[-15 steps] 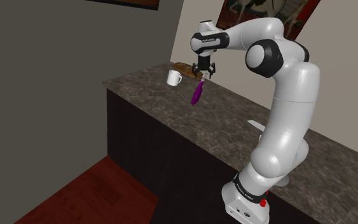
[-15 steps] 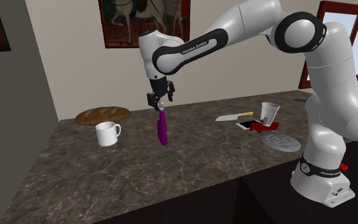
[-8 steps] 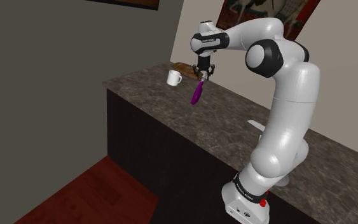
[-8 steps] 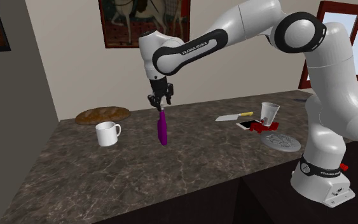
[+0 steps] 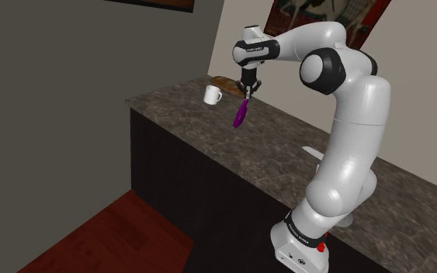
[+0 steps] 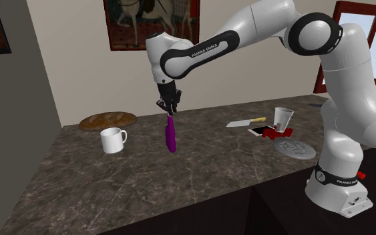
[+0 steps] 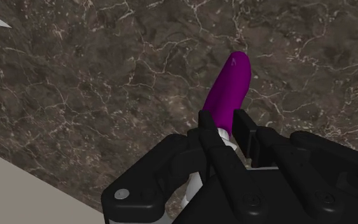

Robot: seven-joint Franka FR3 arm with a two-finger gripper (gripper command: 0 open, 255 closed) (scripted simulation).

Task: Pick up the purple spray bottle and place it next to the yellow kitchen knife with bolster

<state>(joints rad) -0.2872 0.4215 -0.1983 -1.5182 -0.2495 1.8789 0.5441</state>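
The purple spray bottle (image 6: 171, 135) stands on the dark marbled countertop (image 6: 113, 187), leaning a little. My black gripper (image 6: 169, 110) comes down on it from above and is shut on its pale neck. In the shoulder view the gripper (image 5: 246, 95) sits just above the purple body (image 5: 241, 114). In the wrist view both fingers (image 7: 243, 124) clasp the bottle (image 7: 229, 92) just below its white top. The knife (image 6: 245, 123) with a yellow handle lies flat on the counter, well off toward the second exterior view's right of the bottle.
A white mug (image 6: 113, 140) stands just to the second exterior view's left of the bottle, with a bread loaf (image 6: 107, 121) behind it. By the knife are a white cup (image 6: 283, 119), a red object (image 6: 273, 133) and a grey round plate (image 6: 296, 148). The counter's front edge drops to a wooden floor (image 5: 116, 240).
The fingers have come together from wide open onto the bottle's neck. The arm and the bottle have stayed in place.
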